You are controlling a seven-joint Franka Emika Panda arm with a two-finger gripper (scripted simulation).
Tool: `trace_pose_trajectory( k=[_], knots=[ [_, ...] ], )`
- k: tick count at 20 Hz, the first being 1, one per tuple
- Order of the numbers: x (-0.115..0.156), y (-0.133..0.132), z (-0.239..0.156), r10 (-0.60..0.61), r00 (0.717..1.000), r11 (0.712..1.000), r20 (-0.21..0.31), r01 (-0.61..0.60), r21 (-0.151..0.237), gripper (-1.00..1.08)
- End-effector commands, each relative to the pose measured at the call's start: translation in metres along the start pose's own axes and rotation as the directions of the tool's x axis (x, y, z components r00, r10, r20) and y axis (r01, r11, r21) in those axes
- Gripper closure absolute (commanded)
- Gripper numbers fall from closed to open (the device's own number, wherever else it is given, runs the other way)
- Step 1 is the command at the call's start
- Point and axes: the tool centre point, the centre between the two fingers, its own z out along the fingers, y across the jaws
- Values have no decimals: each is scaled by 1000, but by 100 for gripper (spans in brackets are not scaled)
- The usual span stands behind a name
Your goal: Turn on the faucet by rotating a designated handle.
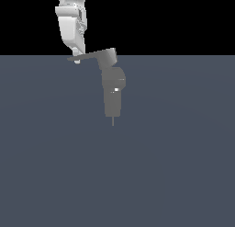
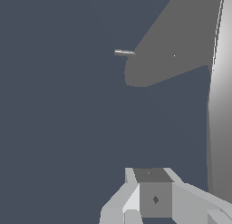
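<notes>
Above centre, exterior view: the small matte grey blocky faucet column (image 1: 113, 90) stands upright on the flat slate-blue tabletop (image 1: 117, 175), with a bulged middle, a tiny white glint and a thin pin at its 6 o'clock end.
Handle: a thin flat grey lever bar (image 1: 89, 56) runs from the faucet's angled cap toward 9 o'clock.
Gripper: the glossy white robot jaws (image 1: 77, 56) come down from 12 o'clock and meet the lever's far tip; whether they are spread or pressed together I cannot tell.
Wrist view, faucet: the grey body (image 2: 174, 46) fills the 1 o'clock area, its thin pin pointing toward 9 o'clock.
Wrist view, handle: a pale grey bar (image 2: 222, 105) along the 3 o'clock edge.
Wrist view, gripper: white-grey blocks (image 2: 154, 198) at 6 o'clock; fingertips unseen.
</notes>
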Motion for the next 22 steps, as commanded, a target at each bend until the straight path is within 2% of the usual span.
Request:
trace_pose_trajectory(
  k=[1, 22],
  knots=[
    [0, 0, 0, 2, 1000, 1000, 0, -2, 1, 108],
    [-2, 48, 0, 1, 1000, 1000, 0, -1, 0, 108]
  ],
)
